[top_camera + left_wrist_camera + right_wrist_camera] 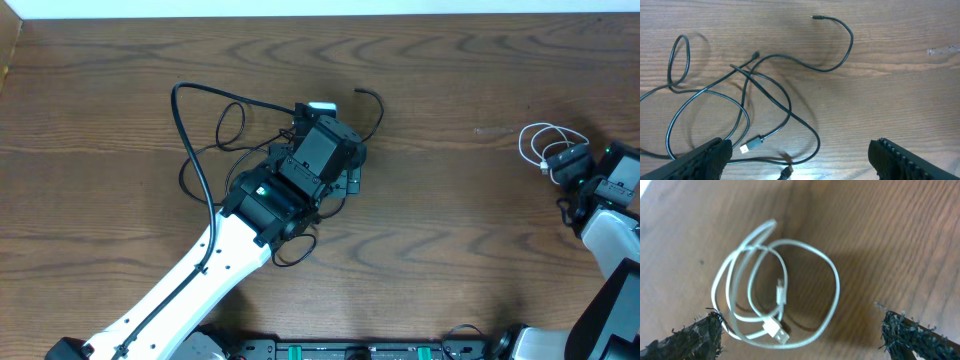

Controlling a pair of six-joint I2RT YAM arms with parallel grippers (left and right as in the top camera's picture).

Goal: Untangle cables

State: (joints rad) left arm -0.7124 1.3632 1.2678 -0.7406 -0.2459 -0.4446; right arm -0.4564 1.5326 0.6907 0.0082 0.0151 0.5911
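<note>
Thin black cables [200,150] lie tangled on the wooden table left of centre, partly hidden under my left arm. In the left wrist view the black cables [765,90] cross in loops, with a USB plug [751,146] near the bottom and a small plug end [816,17] at the top. My left gripper [800,162] is open above them, holding nothing. The white cable [545,145] lies coiled at the far right. In the right wrist view the white cable [775,300] is a loose coil with its USB plug [777,330] showing. My right gripper [800,335] is open just over it.
A thicker black cord [190,150] runs from the left arm up in a loop. The table's far edge [320,16] is at the top. Bare wood [450,200] lies between the two arms.
</note>
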